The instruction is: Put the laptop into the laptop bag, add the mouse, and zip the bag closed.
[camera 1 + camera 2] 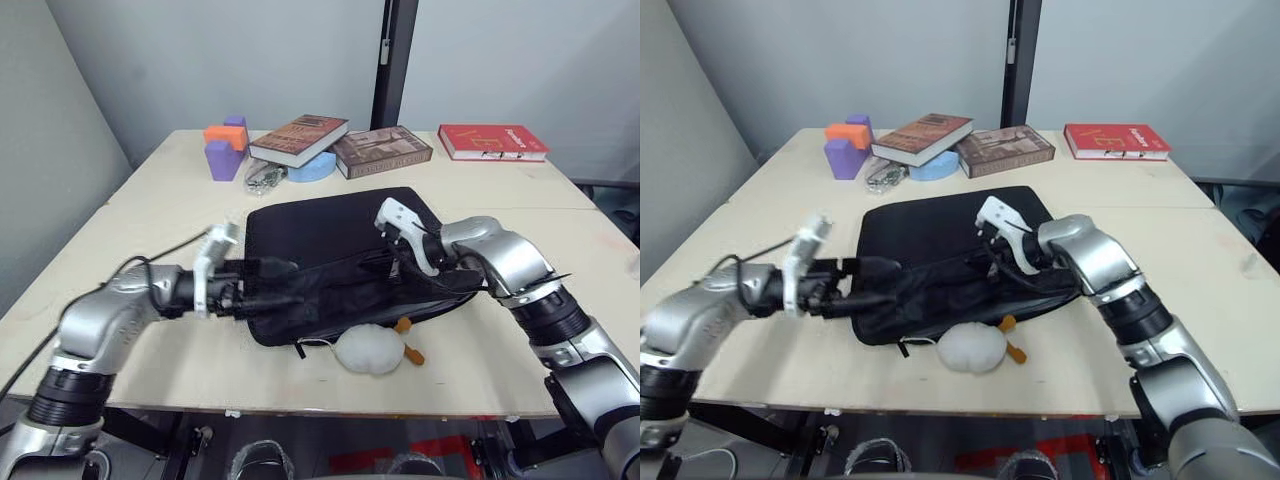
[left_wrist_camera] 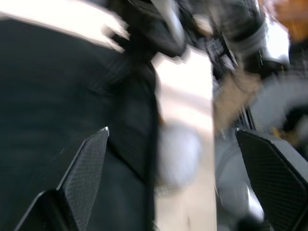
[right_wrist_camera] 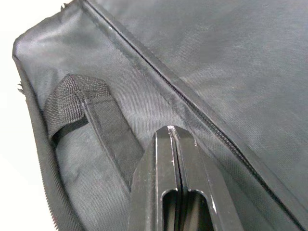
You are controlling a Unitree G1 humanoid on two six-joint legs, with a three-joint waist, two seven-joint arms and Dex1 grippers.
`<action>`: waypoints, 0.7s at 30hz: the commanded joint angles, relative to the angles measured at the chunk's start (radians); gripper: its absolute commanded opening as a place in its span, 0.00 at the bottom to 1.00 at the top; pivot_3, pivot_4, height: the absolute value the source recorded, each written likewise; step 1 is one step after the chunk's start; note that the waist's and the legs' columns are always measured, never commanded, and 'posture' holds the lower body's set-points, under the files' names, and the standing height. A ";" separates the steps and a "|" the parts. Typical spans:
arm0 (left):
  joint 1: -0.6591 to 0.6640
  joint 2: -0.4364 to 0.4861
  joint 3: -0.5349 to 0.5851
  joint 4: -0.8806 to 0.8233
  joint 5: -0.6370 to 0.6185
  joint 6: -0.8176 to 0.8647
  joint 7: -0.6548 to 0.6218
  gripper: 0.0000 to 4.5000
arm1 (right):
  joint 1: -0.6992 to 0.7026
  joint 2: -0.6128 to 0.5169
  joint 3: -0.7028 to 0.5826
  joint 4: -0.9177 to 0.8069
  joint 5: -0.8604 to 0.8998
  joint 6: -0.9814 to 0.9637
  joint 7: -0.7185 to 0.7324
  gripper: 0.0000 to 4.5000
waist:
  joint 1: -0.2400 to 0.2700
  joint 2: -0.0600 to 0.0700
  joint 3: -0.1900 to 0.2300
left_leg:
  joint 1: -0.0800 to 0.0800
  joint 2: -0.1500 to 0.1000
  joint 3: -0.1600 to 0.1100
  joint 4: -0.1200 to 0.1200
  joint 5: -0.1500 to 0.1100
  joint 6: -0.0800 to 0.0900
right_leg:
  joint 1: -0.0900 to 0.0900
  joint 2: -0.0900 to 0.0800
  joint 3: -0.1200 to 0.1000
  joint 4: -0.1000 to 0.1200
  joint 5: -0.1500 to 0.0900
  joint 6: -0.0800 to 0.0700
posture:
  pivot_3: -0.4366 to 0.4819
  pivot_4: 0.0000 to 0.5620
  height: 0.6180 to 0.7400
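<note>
- Right wrist view: the right gripper (image 3: 174, 132) is clenched, its two black fingers pressed flat together with nothing seen between them, over the laptop bag (image 3: 216, 62) just beside the strap handle (image 3: 82, 103) and the zip line (image 3: 192, 103).
- Left eye view: the right gripper (image 1: 400, 268) sits on the bag's near half, toward 3 o'clock.
- Left gripper (image 1: 285, 283) reaches in from 9 o'clock above the bag's left part; its wrist view shows the fingers (image 2: 84, 175) spread wide, released.
- Laptop bag lies flat at the table (image 1: 150, 200) centre.
- Fluffy white toy (image 1: 370, 350) with orange feet touches the bag's near edge at 6 o'clock.
- Books (image 1: 298, 138), purple and orange blocks (image 1: 225, 148) and a red book (image 1: 492, 141) line the far side, 11 to 1 o'clock.
</note>
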 commanded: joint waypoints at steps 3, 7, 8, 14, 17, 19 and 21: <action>0.089 0.083 0.208 0.015 -0.103 0.102 0.073 0.98 | 0.040 -0.137 -0.234 -0.171 0.136 0.041 0.036 0.00 | 0.003 0.000 0.001 | -0.001 0.000 0.001 -0.003 0.000 0.000 | -0.001 0.000 0.000 -0.003 0.000 0.000 | 0.48 0.27 1.00; 0.200 0.162 0.274 0.009 -0.103 0.118 0.043 0.99 | 0.163 -0.286 -0.407 -0.197 0.210 0.042 0.079 0.12 | 0.013 -0.002 0.002 | -0.001 0.000 0.001 -0.008 0.000 -0.001 | 0.000 0.001 -0.001 -0.010 0.000 0.000 | 0.48 0.27 1.00; 0.230 0.179 0.282 0.004 -0.097 0.115 0.029 0.99 | 0.204 -0.326 -0.447 -0.203 0.224 0.035 0.098 0.18 | 0.016 -0.003 0.002 | -0.001 0.000 0.001 -0.008 0.000 -0.001 | 0.000 0.001 -0.002 -0.010 0.000 0.000 | 0.48 0.27 1.00; 0.357 0.254 0.318 0.013 -0.095 0.135 -0.026 0.99 | 0.410 -0.483 -0.685 -0.192 0.306 0.000 0.201 0.65 | 0.013 -0.003 0.003 | 0.000 0.000 0.002 -0.008 0.000 0.000 | 0.000 0.000 -0.001 -0.010 0.000 0.000 | 0.48 0.27 1.00; 0.358 0.258 0.324 0.036 -0.124 0.183 -0.010 0.99 | 0.474 -0.522 -0.765 -0.165 0.322 -0.022 0.225 0.87 | 0.012 -0.003 0.003 | 0.001 0.000 0.002 -0.006 0.000 0.001 | 0.001 0.000 0.000 -0.008 0.000 0.000 | 0.48 0.27 1.00; 0.344 0.237 0.300 0.043 -0.154 0.247 0.031 0.99 | 0.505 -0.536 -0.818 -0.163 0.343 -0.023 0.237 1.00 | 0.011 -0.003 0.003 | 0.002 0.001 0.002 -0.005 0.000 0.001 | 0.001 0.000 0.000 -0.007 0.000 0.000 | 0.48 0.27 1.00; 0.343 0.227 0.236 0.045 -0.143 0.284 0.055 0.99 | 0.523 -0.539 -0.866 -0.184 0.381 -0.017 0.247 1.00 | 0.011 -0.003 0.003 | 0.001 0.000 0.002 -0.004 -0.001 0.001 | 0.001 0.000 0.000 -0.006 0.000 0.000 | 0.48 0.27 1.00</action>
